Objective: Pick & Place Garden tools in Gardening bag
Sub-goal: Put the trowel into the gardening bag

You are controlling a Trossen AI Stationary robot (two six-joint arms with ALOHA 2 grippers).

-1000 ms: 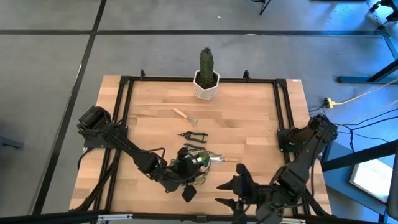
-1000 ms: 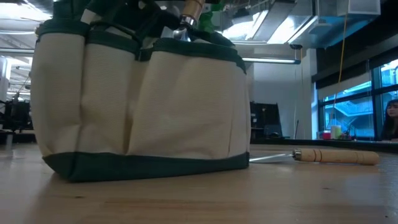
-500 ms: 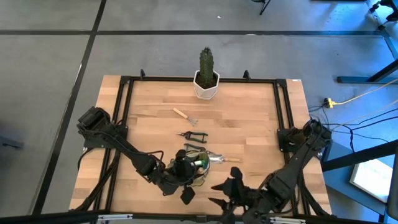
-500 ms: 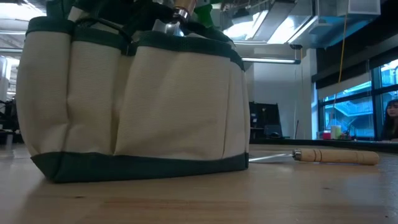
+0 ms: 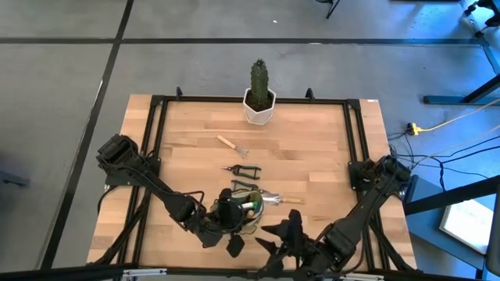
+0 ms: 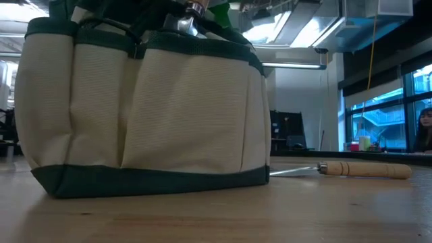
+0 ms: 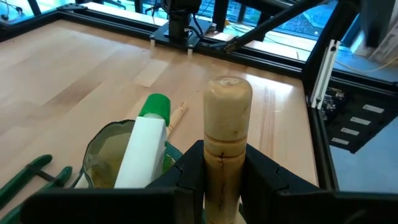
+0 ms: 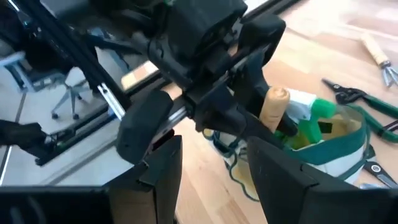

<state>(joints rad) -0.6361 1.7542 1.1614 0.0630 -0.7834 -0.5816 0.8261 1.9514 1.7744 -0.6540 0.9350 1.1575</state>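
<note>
- The left arm reaches from the desk's left edge, bent at the elbow, down toward the front edge, where its wrist hangs over the bag.
- The left gripper is clamped on a wooden-handled tool, its fingers pressed on either side of the upright handle, whose rounded end stands above them.
- That handle pokes out of the bag's mouth; in the low view its metal neck shows just above the bag's rim.
- The bag stands upright near the middle of the front edge, cream-sided with a dark green rim and base.
- The sprayer stands in the bag beside the held handle, white body and green top.
- The right arm comes from the right edge and folds low along the front edge; the right gripper sits just beside the bag with its fingers apart and nothing between them.
- A second wooden-handled tool lies flat on the desk just right of the bag.
- The shears lie behind the bag, toward the desk's middle, with a green-handled tool between them and the bag.
- The fork lies farther back.
- A cactus in a white pot stands at the back edge's middle.
</note>
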